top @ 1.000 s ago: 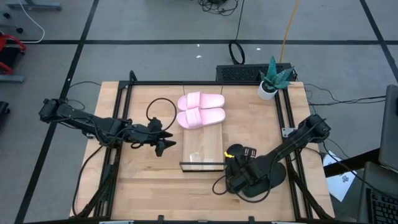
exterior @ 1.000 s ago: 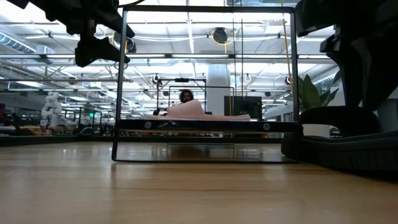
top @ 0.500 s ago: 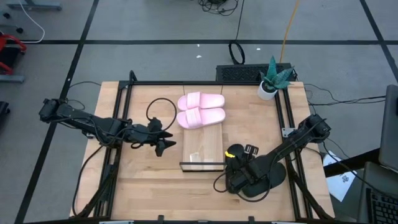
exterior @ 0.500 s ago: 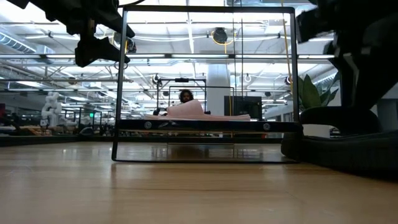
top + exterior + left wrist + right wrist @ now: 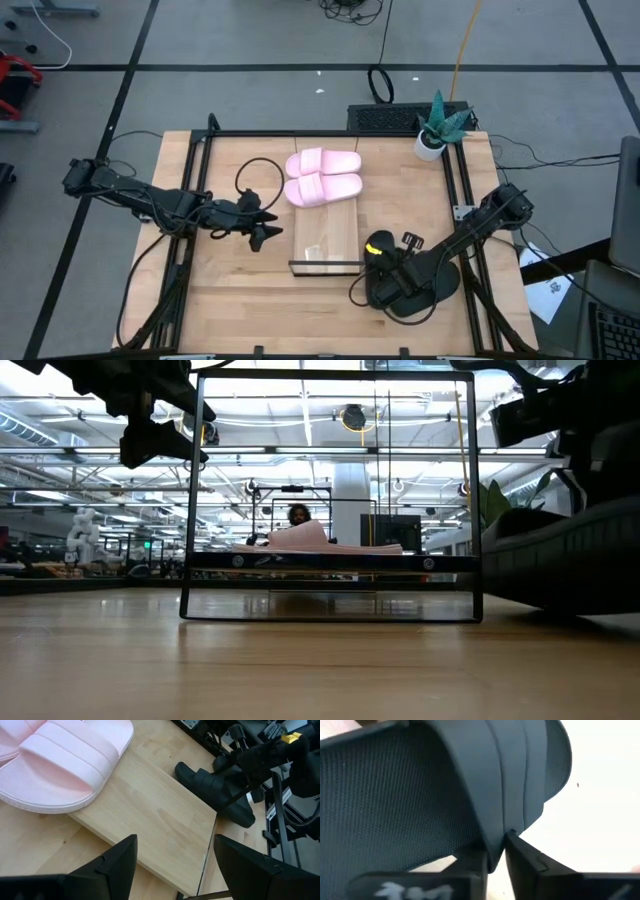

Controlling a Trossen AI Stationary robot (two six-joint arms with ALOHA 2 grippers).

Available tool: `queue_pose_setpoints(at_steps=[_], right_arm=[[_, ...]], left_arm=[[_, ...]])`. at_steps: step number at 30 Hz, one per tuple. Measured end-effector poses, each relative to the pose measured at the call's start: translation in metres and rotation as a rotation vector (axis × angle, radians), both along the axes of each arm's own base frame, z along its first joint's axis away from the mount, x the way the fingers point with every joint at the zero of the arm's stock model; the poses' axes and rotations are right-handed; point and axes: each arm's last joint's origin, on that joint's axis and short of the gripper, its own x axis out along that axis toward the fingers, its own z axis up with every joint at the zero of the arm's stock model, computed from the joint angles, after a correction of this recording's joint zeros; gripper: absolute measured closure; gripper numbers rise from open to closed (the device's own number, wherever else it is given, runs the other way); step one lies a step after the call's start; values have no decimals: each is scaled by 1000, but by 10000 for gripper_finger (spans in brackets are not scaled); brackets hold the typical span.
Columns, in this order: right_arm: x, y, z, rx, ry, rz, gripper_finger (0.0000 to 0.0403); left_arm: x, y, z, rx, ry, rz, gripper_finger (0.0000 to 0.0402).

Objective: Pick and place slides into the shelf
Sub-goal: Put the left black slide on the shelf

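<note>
Two light pink slides (image 5: 322, 177) lie side by side, soles down, on the far end of the shelf (image 5: 326, 240), a light wood plank with a black wire frame (image 5: 330, 490) at its near end. A black slide (image 5: 418, 285) sits right of the shelf's near end, with my right gripper (image 5: 384, 272) shut on it. In the left wrist view the black slide (image 5: 215, 787) lies beyond the plank. My left gripper (image 5: 266, 226) hovers open left of the shelf, above the table, touching nothing. My right gripper pinches the edge of the black slide's strap (image 5: 496, 845) between its two fingers (image 5: 470, 866). The arm reaches in from the table's right side, slanting down. In the low view the slide (image 5: 570, 560) stands tilted, raised off the tabletop on the side that shows.
A potted plant (image 5: 437, 128) stands at the far right corner. A black cable loop (image 5: 258, 180) lies left of the pink slides. Black frame rails (image 5: 195, 200) run along both sides of the table. Bare tabletop (image 5: 250, 300) lies near the front edge.
My right gripper has closed its fingers on the black slide's strap. In the low view the black slide, which lay flat on the table, has come up and tipped. My left gripper has kept still.
</note>
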Motion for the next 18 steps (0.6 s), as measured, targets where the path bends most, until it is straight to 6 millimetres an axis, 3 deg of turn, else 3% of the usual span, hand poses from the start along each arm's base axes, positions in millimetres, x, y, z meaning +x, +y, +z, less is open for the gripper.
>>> queue_pose_setpoints(at_steps=[4, 12, 18], right_arm=[[-2, 2, 0, -22, -17, -12, 395], [-16, 2, 7, -117, -29, -111, 399], [-27, -2, 25, -136, -92, -187, 401]], left_arm=[[0, 0, 0, 2, 1, -1, 144], [0, 0, 0, 6, 1, -4, 144], [0, 0, 0, -2, -2, -2, 144]])
